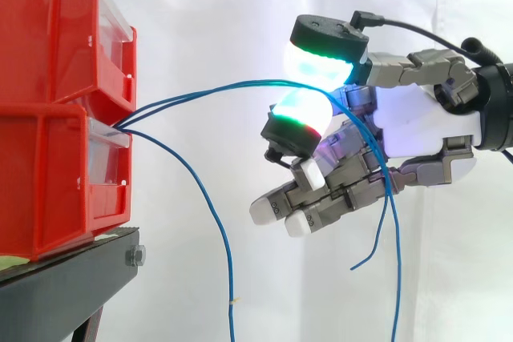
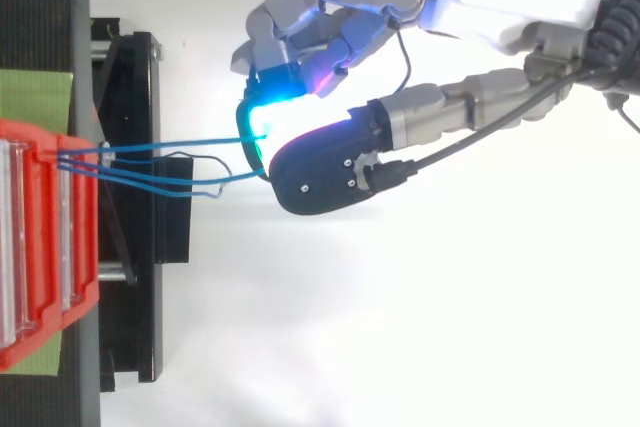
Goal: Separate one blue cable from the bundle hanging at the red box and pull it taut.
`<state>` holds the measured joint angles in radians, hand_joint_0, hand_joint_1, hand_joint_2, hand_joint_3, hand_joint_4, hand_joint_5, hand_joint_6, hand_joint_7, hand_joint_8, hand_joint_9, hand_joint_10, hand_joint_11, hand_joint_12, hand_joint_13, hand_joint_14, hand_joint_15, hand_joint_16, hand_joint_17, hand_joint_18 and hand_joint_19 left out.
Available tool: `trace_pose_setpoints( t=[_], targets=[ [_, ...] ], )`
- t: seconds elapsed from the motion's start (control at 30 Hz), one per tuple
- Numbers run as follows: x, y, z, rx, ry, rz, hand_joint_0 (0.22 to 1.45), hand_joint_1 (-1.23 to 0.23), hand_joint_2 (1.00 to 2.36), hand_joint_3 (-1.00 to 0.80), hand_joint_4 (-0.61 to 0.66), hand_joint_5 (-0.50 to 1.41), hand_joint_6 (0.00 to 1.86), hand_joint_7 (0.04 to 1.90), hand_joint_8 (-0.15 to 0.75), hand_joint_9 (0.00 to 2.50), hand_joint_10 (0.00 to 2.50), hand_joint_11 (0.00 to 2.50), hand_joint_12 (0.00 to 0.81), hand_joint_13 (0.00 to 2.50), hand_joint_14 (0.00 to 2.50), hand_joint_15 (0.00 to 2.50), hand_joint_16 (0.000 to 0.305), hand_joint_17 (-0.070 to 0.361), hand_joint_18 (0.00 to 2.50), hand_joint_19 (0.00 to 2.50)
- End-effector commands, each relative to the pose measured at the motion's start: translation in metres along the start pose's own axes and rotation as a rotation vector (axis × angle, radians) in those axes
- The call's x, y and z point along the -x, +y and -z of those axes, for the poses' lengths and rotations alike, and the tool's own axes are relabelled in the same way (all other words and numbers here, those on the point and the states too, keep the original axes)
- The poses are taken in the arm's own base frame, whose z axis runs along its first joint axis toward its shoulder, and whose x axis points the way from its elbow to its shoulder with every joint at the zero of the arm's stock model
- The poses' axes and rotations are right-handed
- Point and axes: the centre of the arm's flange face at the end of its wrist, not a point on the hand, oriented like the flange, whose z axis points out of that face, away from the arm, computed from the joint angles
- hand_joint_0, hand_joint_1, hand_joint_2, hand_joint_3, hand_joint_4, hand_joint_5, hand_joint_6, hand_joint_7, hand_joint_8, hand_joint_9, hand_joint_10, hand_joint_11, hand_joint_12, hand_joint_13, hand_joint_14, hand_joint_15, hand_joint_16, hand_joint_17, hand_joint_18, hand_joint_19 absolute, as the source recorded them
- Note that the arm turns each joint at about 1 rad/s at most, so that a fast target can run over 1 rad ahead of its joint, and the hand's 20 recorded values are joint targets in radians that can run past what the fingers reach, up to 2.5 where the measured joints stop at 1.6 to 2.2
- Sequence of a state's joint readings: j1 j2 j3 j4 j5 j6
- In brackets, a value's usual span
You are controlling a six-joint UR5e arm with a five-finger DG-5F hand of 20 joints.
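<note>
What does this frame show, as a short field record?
hand: glowing fingertips pinch the cables; other fingers curled below
blue cables: two run from between the red bins to the pinch, arched and slack, ends hanging beyond
third blue cable: hangs free from the bins
support: bins stacked on black stand
task state: no single cable separated or taut yet

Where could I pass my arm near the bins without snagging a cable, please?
Free: above the cables, between bins and hand; also below them, right of the hanging cable. Crowded: at the hand, where cables are pinched.
</note>
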<state>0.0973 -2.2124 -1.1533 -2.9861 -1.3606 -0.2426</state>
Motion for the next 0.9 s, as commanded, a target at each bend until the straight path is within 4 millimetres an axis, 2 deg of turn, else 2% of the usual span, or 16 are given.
trace_pose_setpoints(
  t=[0.0,0.03,0.13,0.2,0.4,0.47,0.57,0.63,0.67,0.77,0.87],
  targets=[
    [-0.0005,0.0002,0.0002,0.0,0.001,0.0,0.59,-0.77,1.02,-0.25,0.18,-0.2,0.88,1.32,0.291,0.88,0.03,0.9,0.325,0.38,0.01,0.24,0.041,0.092,0.32,0.3],
    [0.0007,0.0008,-0.0002,0.002,-0.001,-0.001,0.6,-0.78,1.01,-0.34,0.18,-0.2,0.87,1.32,0.29,0.88,0.02,0.9,0.325,0.38,0.01,0.24,0.041,0.092,0.32,0.29],
    [0.0004,-0.001,-0.0003,-0.001,-0.002,0.0,0.59,-0.76,1.0,-0.46,0.18,-0.19,0.87,1.31,0.29,0.88,0.02,0.9,0.326,0.39,0.01,0.24,0.041,0.093,0.33,0.29],
    [0.0008,0.0009,-0.0004,0.003,-0.003,-0.001,0.59,-0.75,1.0,-0.5,0.19,-0.19,0.87,1.3,0.292,0.88,0.02,0.9,0.326,0.39,0.01,0.24,0.041,0.092,0.34,0.3],
    [0.0007,0.0002,-0.0001,0.002,-0.003,-0.001,0.62,-0.8,1.0,-0.5,0.18,-0.19,0.87,1.32,0.288,0.89,0.02,0.9,0.323,0.4,0.01,0.23,0.041,0.091,0.35,0.28],
    [0.0007,0.0002,-0.0001,0.002,-0.003,-0.001,0.63,-0.88,1.0,-0.5,0.18,-0.19,0.87,1.33,0.282,0.89,0.03,0.9,0.324,0.4,0.01,0.23,0.041,0.092,0.36,0.29],
    [0.0006,0.0002,-0.0001,0.002,-0.001,-0.001,0.57,-0.94,1.0,-0.5,0.18,-0.19,0.87,1.33,0.28,0.87,0.03,0.92,0.328,0.4,0.01,0.24,0.043,0.096,0.38,0.29],
    [0.0006,0.0002,-0.0001,0.002,-0.001,-0.001,0.49,-0.88,1.0,-0.5,0.19,-0.19,0.87,1.3,0.294,0.87,0.02,0.91,0.35,0.4,0.01,0.24,0.047,0.105,0.39,0.29],
    [0.0006,0.0002,-0.0001,0.002,-0.001,-0.001,0.46,-0.77,1.0,-0.5,0.19,-0.19,0.88,1.26,0.307,0.88,0.02,0.9,0.361,0.41,0.01,0.24,0.049,0.111,0.39,0.28],
    [0.0002,-0.0008,-0.0004,0.001,-0.001,-0.001,0.48,-0.55,1.0,-0.5,0.19,-0.19,0.86,1.2,0.308,0.88,0.02,0.88,0.35,0.4,0.01,0.23,0.047,0.106,0.36,0.29],
    [0.0007,0.0002,-0.0001,0.002,-0.003,0.001,0.52,-0.43,1.0,-0.5,0.17,-0.18,0.84,1.17,0.303,0.89,0.02,0.87,0.334,0.39,0.01,0.23,0.044,0.099,0.34,0.29]
  ],
)
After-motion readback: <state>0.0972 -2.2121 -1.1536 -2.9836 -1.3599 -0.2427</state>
